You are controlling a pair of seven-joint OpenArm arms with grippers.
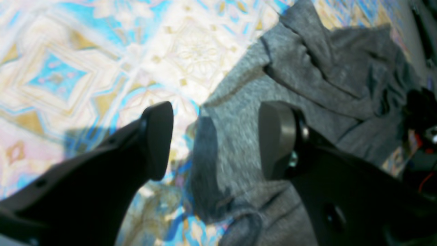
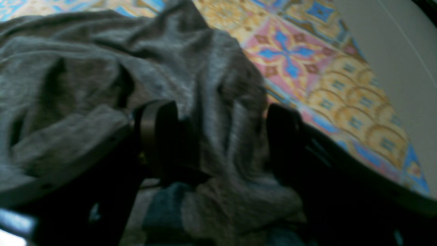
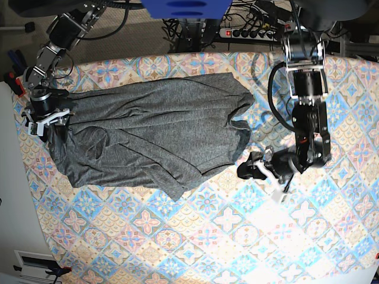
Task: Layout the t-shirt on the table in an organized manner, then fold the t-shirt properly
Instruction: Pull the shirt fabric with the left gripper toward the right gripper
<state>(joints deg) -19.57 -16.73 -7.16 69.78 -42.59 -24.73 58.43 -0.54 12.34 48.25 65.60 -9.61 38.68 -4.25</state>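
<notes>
arms: black jointed links, black cables looped alongside
left pincer: two matte black rounded paddles, a silver screw
right pincer: dark paddles, white bracket

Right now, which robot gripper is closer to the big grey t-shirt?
The right gripper: it hovers over the dark grey knit t-shirt at its edge, cloth below its jaws. The left gripper hovers open beside the shirt's opposite edge.

The table is wearing a pastel cloth of blue, pink and beige tiles. The grey t-shirt is lying rumpled across its far left part.
</notes>
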